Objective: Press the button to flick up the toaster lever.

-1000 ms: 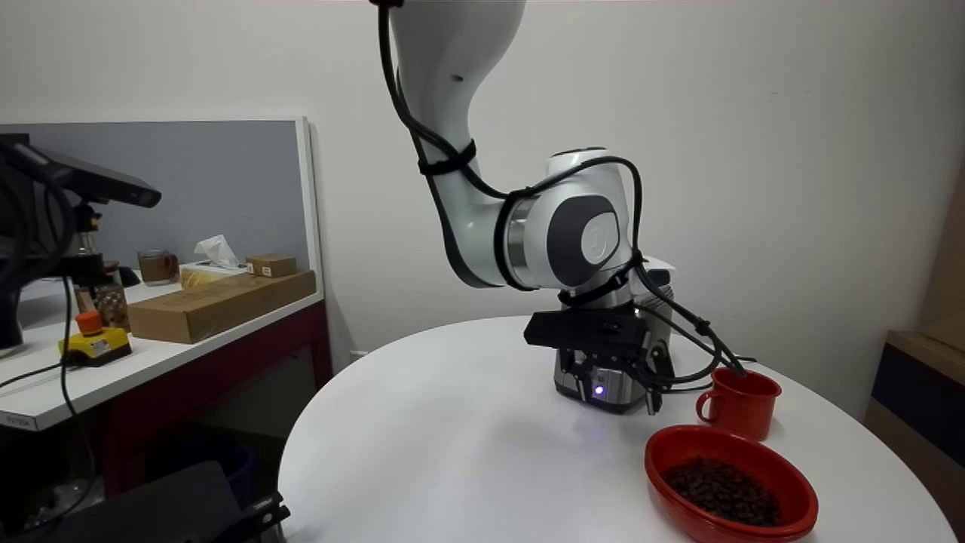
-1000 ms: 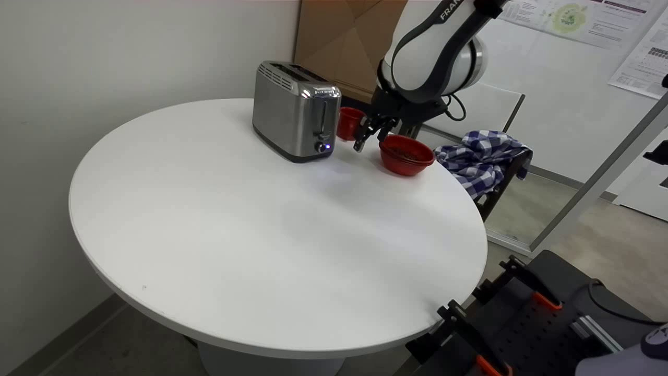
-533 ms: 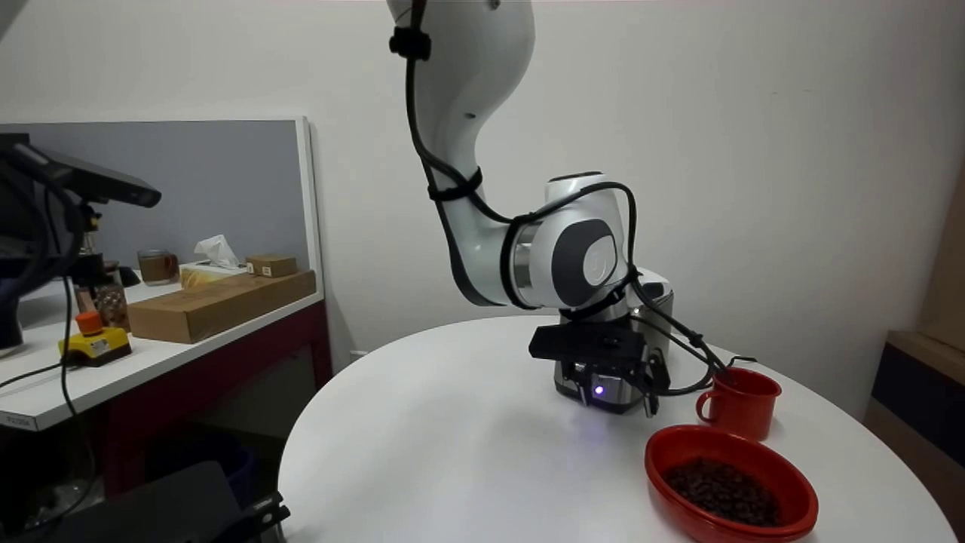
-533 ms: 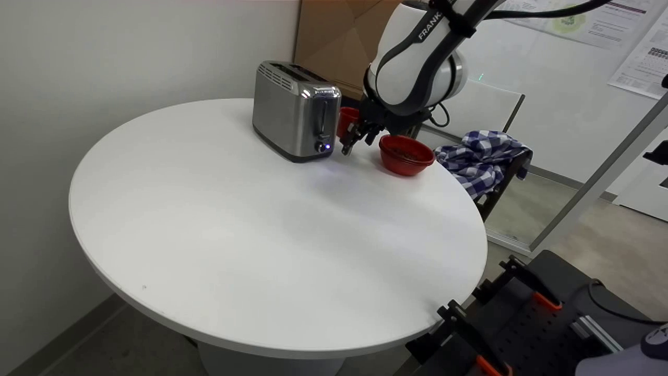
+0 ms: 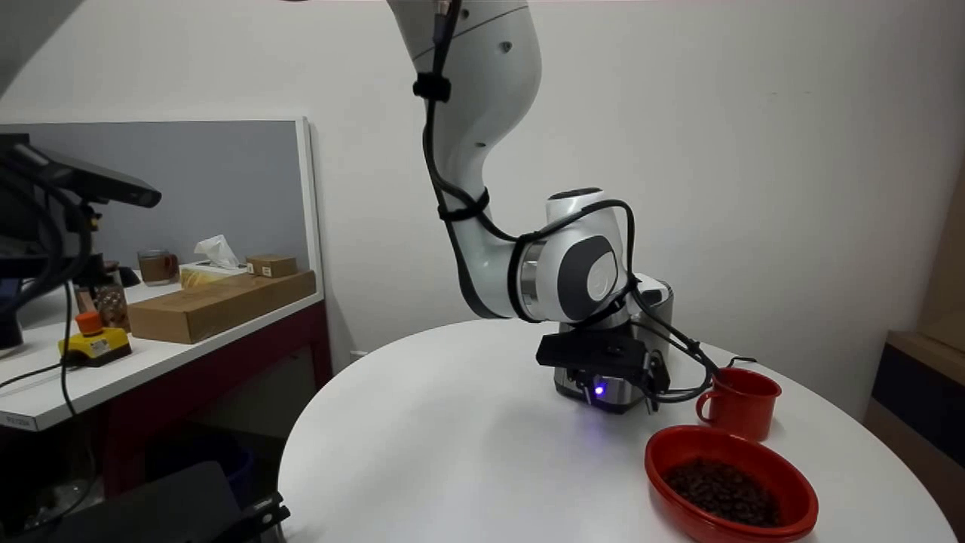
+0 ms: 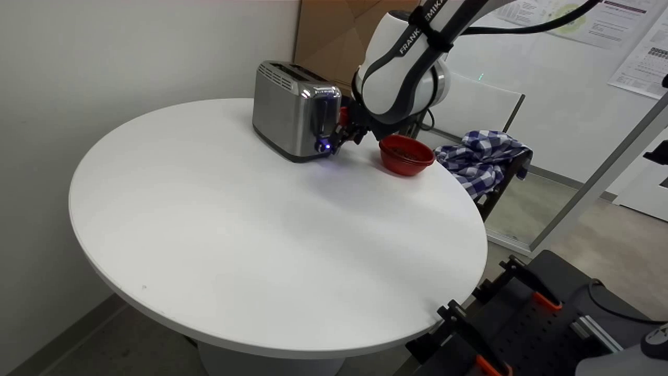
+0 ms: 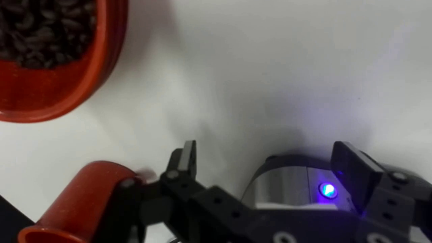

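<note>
One boxy silver metal toaster [image 6: 282,112] stands still, lit end foremost, long axis level, facing an empty, widely spread black pincer [image 7: 265,157].

in an exterior view, a broad bare stretch of white table [image 6: 219,235] leaves passage along the long side of the toaster [image 6: 279,112]. the gap between it and the red bowl [image 6: 404,167] is tighter, and the gripper [image 7: 265,146] fills part of it. in the wrist view its fingers [image 7: 354,177] stand wide apart, bare table and the toaster's end between them, one just beside the lit button [image 7: 328,190]. the red mug [image 7: 81,199] stands near the other; contact unclear. black cables [image 5: 691,347] hang beside the mug.
</note>
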